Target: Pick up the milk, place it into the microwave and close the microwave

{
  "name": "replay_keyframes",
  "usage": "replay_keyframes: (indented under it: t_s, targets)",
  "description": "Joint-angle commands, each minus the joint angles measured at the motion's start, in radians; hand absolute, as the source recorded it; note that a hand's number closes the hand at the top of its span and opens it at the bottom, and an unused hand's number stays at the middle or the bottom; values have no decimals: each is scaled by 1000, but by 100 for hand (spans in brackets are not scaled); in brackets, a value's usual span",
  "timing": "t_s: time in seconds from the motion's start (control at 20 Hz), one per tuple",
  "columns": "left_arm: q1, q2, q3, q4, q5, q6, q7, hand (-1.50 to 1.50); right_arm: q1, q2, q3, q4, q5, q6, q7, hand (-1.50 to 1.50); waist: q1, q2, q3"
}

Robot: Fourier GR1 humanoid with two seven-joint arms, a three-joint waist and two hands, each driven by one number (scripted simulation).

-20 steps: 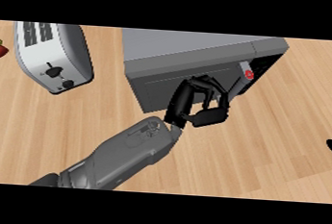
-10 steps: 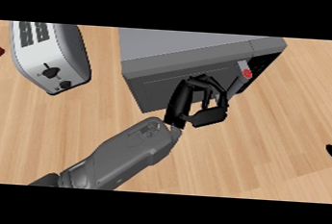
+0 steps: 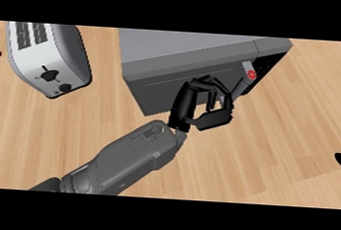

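Since a second ago the left robot hand [image 3: 203, 106], fingers curled and holding nothing, has barely shifted against the microwave [image 3: 198, 64] door, which looks shut (the milk is out of sight, presumably inside), so closing seems nearly done.

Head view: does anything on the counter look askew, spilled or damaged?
Nothing looks spilled or damaged. The silver toaster and grey microwave both sit angled on the wooden counter; the left hand is against the microwave's front.
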Motion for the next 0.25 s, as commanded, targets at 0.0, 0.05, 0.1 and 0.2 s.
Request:
replay_keyframes:
  t_s: [0.0, 0.05, 0.1, 0.2]
  targets:
    - [-61, 1, 64, 122, 27, 5, 3, 150, -3, -8, 5, -2, -5, 1, 10, -150, -8, 22, -1]
    - [-59, 1, 71, 126, 34, 3, 0, 150, -1, -7, -3, -16, -15, -2, 7, -150, -13, 18, -2]
    - [-64, 1, 73, 126, 38, 1, -3, 150, -11, -14, -5, -12, -21, -2, 11, -150, -3, 22, -2]
    - [-67, 1, 64, 125, 41, 7, -13, 150, -8, -15, 1, -17, -25, -6, 17, -150, -10, 23, -2]
